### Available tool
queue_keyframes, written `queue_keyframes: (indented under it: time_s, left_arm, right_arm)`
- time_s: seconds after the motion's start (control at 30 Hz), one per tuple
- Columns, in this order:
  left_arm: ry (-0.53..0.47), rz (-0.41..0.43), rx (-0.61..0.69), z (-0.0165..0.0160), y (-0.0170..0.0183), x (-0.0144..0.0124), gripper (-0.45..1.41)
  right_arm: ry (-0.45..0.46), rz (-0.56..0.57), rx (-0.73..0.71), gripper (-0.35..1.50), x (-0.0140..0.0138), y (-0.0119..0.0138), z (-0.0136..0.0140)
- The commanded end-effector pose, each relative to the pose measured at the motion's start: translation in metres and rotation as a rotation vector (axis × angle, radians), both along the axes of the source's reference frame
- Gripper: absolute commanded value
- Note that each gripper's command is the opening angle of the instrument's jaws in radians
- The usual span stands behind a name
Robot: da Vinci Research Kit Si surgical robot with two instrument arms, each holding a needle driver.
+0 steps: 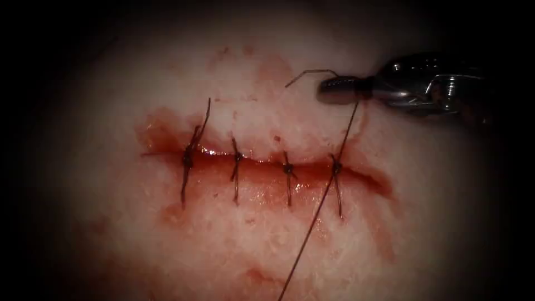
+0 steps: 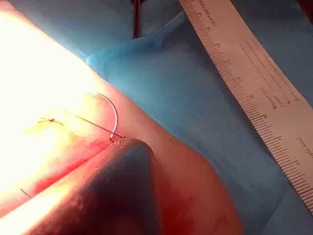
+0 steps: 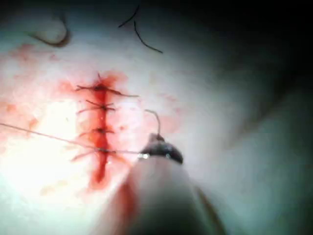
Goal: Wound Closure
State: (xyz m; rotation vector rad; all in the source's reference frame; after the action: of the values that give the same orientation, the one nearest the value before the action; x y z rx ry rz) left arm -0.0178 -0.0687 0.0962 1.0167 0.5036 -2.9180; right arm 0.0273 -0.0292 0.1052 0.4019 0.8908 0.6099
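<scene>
The tissue [image 1: 267,234] has a horizontal cut [image 1: 368,175] crossed by several knotted stitches [image 1: 288,170]. Above the cut's right end, my right tool [image 1: 329,89] is shut on the thread near its end. The thread's short tail is clear of the tissue, its end aimed left. Thread [image 1: 323,206] runs from the jaws down across the rightmost stitch [image 1: 336,167] to the bottom edge. In the right wrist view the tool [image 3: 157,147] holds the thread [image 3: 154,117], which crosses the cut. In the left wrist view a tool tip [image 2: 124,143] grips the needle [image 2: 114,110].
Red fluid [image 1: 262,192] wets the tissue around the cut. Cut ends of thread [image 3: 139,34] lie on the tissue beyond the far stitch. A ruler [image 2: 254,83] rests on the blue drape [image 2: 186,73] beside the tissue.
</scene>
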Motion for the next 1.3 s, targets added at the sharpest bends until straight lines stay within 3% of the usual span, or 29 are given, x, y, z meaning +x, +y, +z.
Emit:
queue_keyframes:
  time_s: [0.03,0.83,1.0,1.03,1.07,1.1,1.13,1.3]
  left_arm:
    - [0.001,0.001,0.009,0.0003,-0.0009,-0.0004,-0.45]
    - [-0.015,-0.007,0.019,-0.0001,-0.0024,0.0005,-0.45]
    - [-0.034,-0.031,0.003,-0.0002,-0.0012,-0.0003,-0.45]
    - [-0.036,-0.037,-0.002,-0.0002,-0.0007,-0.0004,-0.45]
    - [-0.036,-0.037,-0.002,-0.0002,-0.0007,-0.0004,-0.45]
    - [-0.041,-0.051,-0.011,-0.0003,0.0003,-0.0005,-0.45]
    - [-0.044,-0.063,-0.018,-0.0004,0.0012,-0.0005,-0.45]
    - [-0.040,-0.115,-0.042,-0.0010,0.0050,0.0002,-0.45]
  right_arm:
    - [0.002,-0.003,-0.007,-0.35,0.0007,0.0000,0.0003]
    - [0.000,0.017,-0.022,-0.35,0.0004,0.0008,0.0009]
    - [0.055,0.036,0.006,-0.35,0.0010,-0.0009,-0.0002]
    - [0.064,0.024,0.014,-0.13,0.0011,-0.0013,-0.0006]
    - [0.064,0.024,0.014,-0.13,0.0011,-0.0013,-0.0006]
    - [0.066,0.022,0.015,0.84,0.0010,-0.0020,-0.0014]
    - [0.065,0.023,0.014,1.08,0.0009,-0.0022,-0.0018]
    - [0.095,0.037,0.018,1.30,-0.0002,-0.0030,-0.0035]
